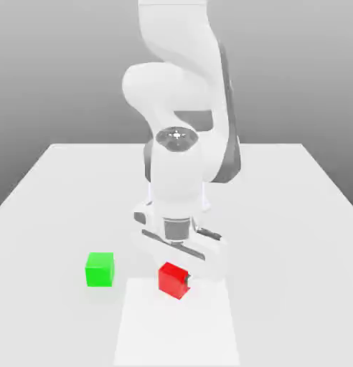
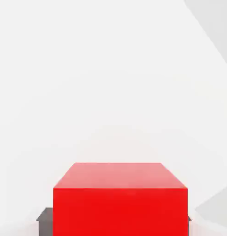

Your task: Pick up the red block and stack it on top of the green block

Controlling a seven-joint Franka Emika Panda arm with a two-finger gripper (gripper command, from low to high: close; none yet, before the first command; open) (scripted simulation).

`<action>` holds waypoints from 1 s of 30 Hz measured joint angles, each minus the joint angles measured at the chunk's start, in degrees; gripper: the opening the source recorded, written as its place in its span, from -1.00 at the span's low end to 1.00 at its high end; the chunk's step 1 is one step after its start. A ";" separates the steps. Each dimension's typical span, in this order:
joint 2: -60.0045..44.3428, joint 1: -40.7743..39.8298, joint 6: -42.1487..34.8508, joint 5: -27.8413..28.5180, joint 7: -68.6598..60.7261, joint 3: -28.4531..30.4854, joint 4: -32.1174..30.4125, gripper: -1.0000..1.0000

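Plainly, the red block (image 1: 172, 281) sits in the grip of the end effector (image 2: 120, 222), low in the exterior view and a little to that view's right of the green block. The hand view settles the grip: dark fingertips (image 2: 45, 223) flank the red block on two opposite sides, pressed against it, one showing broadly and the other as a thin sliver. From the exterior view, by contrast, just a small dark piece of a fingertip can be made out, at the block's side toward the exterior view's right. That same view shows the red block turned at an angle to the desk (image 1: 280, 236), whereas the hand camera sees it squarely, with one bright face and a paler one.

Outward from there, the exterior view places the block over the far part of a pale rectangular patch (image 1: 176, 330) on the desk. The green block (image 1: 100, 270) rests on the desk toward the exterior view's left, upright, beyond the patch's side and apart from the red block. Above the red block is the white hand, slanted across the exterior view, and the white arm (image 1: 176, 175) rises over it, against a grey background.
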State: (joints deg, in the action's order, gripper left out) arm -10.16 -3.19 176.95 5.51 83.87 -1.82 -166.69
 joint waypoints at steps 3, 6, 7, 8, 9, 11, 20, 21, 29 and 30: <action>3.61 -1.14 -3.11 -1.94 -1.49 -1.60 -0.51 -1.00; 9.50 -1.39 -8.14 -4.96 -3.62 -2.72 -1.35 -1.00; 11.54 -0.85 -9.90 -5.56 -4.00 -2.40 -1.64 -1.00; 13.59 -0.72 -11.64 -6.16 -4.38 -2.45 -1.94 -1.00; 15.60 -0.56 -13.38 -6.61 -4.84 -2.27 -2.22 -1.00; 18.34 -2.46 -15.88 -5.69 -9.04 0.22 -2.42 -1.00; 24.74 -14.15 -22.14 1.48 -32.06 14.36 -2.52 -1.00; 23.41 -14.01 -20.89 1.02 -33.00 14.89 -2.44 -1.00; 10.71 -11.85 -8.75 -5.72 -38.21 15.57 -2.05 1.00; 10.71 -11.77 -8.75 -5.72 -38.21 15.57 -2.05 1.00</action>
State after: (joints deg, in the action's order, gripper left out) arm 0.54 -14.96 168.20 -0.21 45.67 13.75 -168.74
